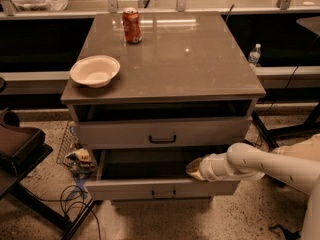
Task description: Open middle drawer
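Middle drawer [125, 189] sits low in the grey cabinet, the second front down. It is drawn forward so that its dark interior shows as a wide open band behind its flat front panel. A small black bar handle [164, 194] sits at the centre of that panel. The upper drawer [120, 133] above it has a taller front with a larger black handle and also shows a dark gap along its top, under the worktop [190, 59].

The hand [194, 168] reaches in from the right at the end of a white arm [260, 165]. Its tan tip lies over the right part of the middle drawer's opening, just behind the top edge of the front panel and to the right of the handle. The hand is closed; whether it touches or grips the panel, I cannot tell.

On the worktop a red drink can [132, 25] stands upright near the back edge. A pale bowl [95, 71] rests near the front left corner, well apart from the can.

On the floor to the left of the cabinet lie a wire rack [67, 144] and loose cables [75, 204]. A small water bottle [254, 55] stands on the ledge behind the cabinet's right side.
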### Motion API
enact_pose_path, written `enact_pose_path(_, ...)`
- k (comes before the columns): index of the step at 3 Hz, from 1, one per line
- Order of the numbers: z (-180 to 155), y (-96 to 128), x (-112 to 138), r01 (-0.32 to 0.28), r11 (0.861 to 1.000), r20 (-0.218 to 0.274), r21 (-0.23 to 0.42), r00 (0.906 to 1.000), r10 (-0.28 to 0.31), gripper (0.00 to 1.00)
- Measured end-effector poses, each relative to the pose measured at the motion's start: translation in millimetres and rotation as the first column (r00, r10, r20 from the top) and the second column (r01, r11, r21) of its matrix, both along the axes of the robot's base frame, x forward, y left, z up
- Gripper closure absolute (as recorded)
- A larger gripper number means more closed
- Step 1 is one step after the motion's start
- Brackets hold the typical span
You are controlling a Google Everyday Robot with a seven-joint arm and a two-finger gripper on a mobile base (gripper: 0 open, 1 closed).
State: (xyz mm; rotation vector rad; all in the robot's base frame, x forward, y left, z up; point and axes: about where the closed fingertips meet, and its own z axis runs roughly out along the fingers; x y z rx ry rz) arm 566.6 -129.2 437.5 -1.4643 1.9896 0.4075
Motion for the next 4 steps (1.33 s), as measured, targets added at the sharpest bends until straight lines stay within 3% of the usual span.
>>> enact_pose_path(1, 7, -5, 52, 0.027, 1.0, 0.069, 0.016, 0.9972, -0.028, 1.0)
enact_pose_path(2, 0, -3, 43, 0.027, 0.999, 0.052, 0.027, 0.9982, -0.028, 1.0)
enact_pose_path(3, -19, 8, 15, 0.029, 0.997, -0.015, 0.069, 0.9995, -0.028, 1.0)
enact_pose_path(4, -21, 9, 10, 0.031, 0.997, -0.026, 0.074, 0.9992, -0.03, 1.0)
